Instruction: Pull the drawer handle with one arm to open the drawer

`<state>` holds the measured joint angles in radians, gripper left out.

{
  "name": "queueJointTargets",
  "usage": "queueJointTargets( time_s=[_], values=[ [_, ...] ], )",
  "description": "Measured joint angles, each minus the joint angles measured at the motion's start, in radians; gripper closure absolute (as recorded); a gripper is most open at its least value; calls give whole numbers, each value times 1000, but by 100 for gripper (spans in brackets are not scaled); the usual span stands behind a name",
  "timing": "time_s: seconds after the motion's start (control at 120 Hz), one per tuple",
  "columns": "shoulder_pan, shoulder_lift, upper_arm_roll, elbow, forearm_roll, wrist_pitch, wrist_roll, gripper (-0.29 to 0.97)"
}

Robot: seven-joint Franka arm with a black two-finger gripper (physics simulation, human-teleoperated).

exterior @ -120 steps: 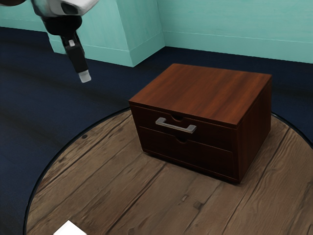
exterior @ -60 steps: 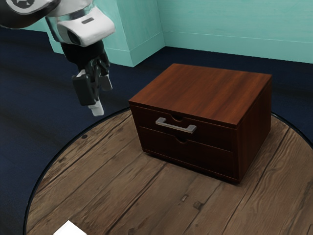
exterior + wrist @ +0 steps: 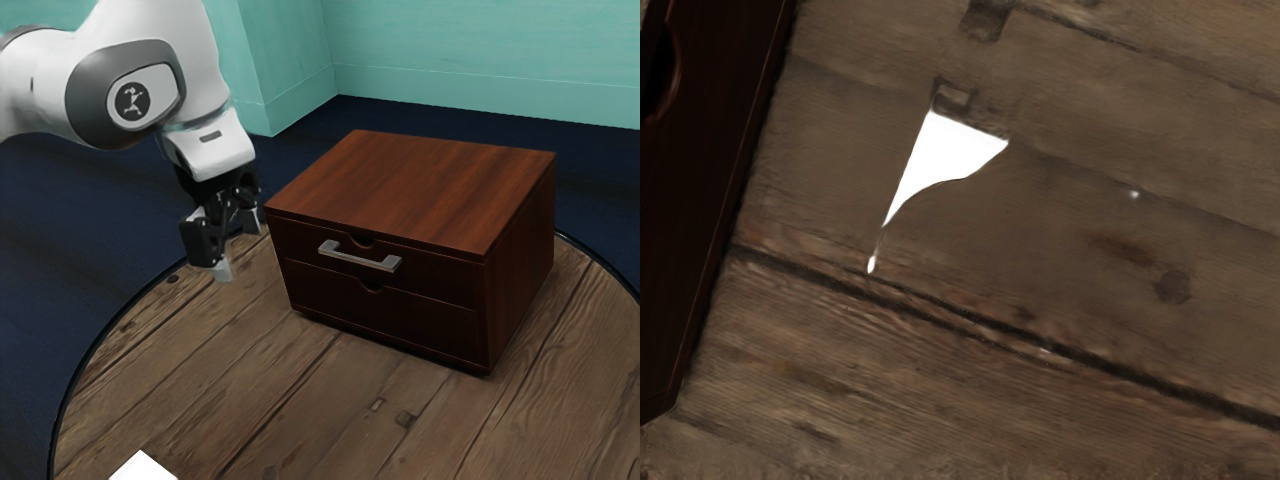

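A dark wooden cabinet [image 3: 425,190] with two drawers stands on the round plank table [image 3: 250,400]. The upper drawer [image 3: 420,262] carries a grey bar handle [image 3: 360,257] and sits flush with the cabinet front. My black gripper [image 3: 234,246] hangs low over the table, off the cabinet's front corner on the exterior view's left. It is about a hand's width from the handle, touches nothing, and its fingers stand open and empty. In the wrist view the dark cabinet front [image 3: 680,200] runs along one side above the planks [image 3: 1040,330].
The lower drawer [image 3: 400,310] has no bar handle, just a notch at its top edge. A white object [image 3: 145,468] lies at the table's near edge. A bright white wedge [image 3: 940,160] shows on the planks under my hand. Dark floor and teal walls surround the table.
My arm has swung down and toward the exterior view's right, bringing the gripper from high above the floor to just over the table beside the cabinet. The drawer has not moved.
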<state>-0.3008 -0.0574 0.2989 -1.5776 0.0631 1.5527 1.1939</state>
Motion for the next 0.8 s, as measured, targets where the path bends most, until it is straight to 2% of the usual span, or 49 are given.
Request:
queueJointTargets(
  time_s=[0.192,0.467,0.717,0.8],
  values=[
    [43,2,19,-15,17,91,87,0],
    [5,0,24,-8,58,175,178,0],
    [16,5,38,-80,72,341,231,0],
    [20,32,40,-91,64,384,244,6]
  ],
)
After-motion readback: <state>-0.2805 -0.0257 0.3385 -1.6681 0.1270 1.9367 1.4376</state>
